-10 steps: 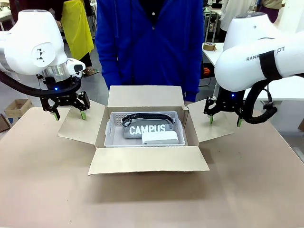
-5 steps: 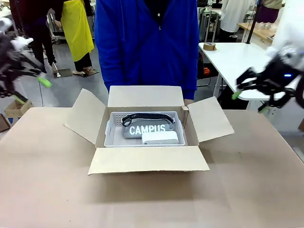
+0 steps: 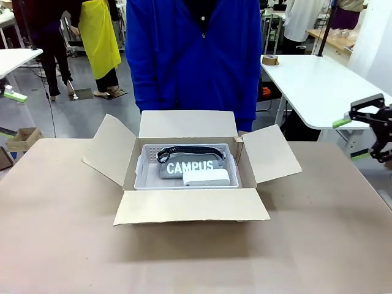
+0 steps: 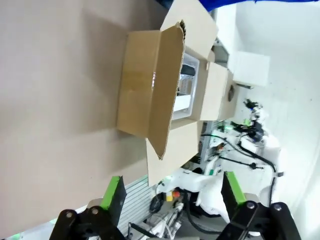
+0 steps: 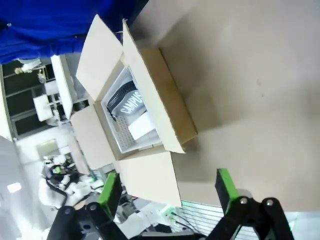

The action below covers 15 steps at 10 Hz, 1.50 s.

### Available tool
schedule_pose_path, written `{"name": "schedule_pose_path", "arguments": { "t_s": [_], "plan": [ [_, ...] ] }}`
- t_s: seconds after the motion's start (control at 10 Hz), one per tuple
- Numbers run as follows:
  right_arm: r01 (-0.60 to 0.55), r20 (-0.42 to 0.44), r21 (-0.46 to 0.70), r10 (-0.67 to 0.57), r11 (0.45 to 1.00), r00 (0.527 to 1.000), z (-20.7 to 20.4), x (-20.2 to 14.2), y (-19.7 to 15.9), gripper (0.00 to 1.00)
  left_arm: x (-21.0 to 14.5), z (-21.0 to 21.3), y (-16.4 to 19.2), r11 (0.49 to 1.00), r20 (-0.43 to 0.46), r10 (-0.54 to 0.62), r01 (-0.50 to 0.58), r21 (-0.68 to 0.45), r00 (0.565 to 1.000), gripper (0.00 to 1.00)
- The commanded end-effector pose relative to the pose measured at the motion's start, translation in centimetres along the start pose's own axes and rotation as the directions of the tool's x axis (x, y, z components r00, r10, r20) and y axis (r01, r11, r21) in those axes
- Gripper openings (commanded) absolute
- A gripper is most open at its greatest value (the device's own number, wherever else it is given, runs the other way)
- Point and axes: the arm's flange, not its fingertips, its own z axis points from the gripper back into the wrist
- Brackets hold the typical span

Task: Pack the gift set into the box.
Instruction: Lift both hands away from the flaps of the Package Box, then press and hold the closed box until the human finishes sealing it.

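The box [image 3: 184, 205] stands open in the middle of the table, all four flaps spread. Inside lies the gift set: a pale-grey tray [image 3: 142, 173] with the grey "CAMPUS" pouch [image 3: 190, 166], a black strap [image 3: 184, 150] and a white case [image 3: 207, 178]. My right gripper [image 3: 352, 138] hangs open at the far right edge, well clear of the box. My left gripper [image 3: 8, 114] sits open at the far left edge, mostly cut off. The left wrist view shows my left gripper [image 4: 172, 192] open, with the box [image 4: 142, 95] far off. In the right wrist view my right gripper [image 5: 167, 190] is open, with the pouch [image 5: 131, 104] inside the box [image 5: 172, 115].
A person in a blue jacket [image 3: 190, 55] stands right behind the box. A white table [image 3: 312, 86] with a tape roll [image 3: 270, 59] stands at the back right. A small carton [image 3: 21, 138] sits on the floor at left.
Both grippers have pulled away from the side flaps, out to the picture's edges. The left and right flaps have risen a little. The gift set has not moved.
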Motion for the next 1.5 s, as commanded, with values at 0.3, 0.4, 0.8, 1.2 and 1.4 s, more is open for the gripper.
{"name": "schedule_pose_path", "arguments": {
  "t_s": [0.3, 0.4, 0.8, 1.2, 1.4],
  "plan": [
    [-0.072, 0.002, -0.071, 0.072, 0.995, 0.997, -0.12, -0.33, 2.54, 1.00, -0.81, -0.41, -2.80, 0.995, -0.012, -0.046, 0.047, 0.085, 0.999, 1.00],
    [-0.072, 0.002, -0.071, 0.072, 0.995, 0.997, -0.12, -0.33, 2.54, 1.00, -0.81, -0.41, -2.80, 0.995, -0.012, -0.046, 0.047, 0.085, 0.999, 1.00],
    [-0.072, 0.002, -0.071, 0.072, 0.995, 0.997, -0.12, -0.33, 2.54, 1.00, -0.81, -0.41, -2.80, 0.995, -0.012, -0.046, 0.047, 0.085, 0.999, 1.00],
    [-0.072, 0.002, -0.071, 0.072, 0.995, 0.997, -0.12, -0.33, 2.54, 1.00, -0.81, -0.41, -2.80, 0.995, -0.012, -0.046, 0.047, 0.085, 0.999, 1.00],
    [-0.072, 0.002, -0.071, 0.072, 0.995, 0.997, -0.12, -0.33, 2.54, 1.00, -0.81, -0.41, -2.80, 0.995, -0.012, -0.046, 0.047, 0.085, 0.999, 1.00]
  ]
}}
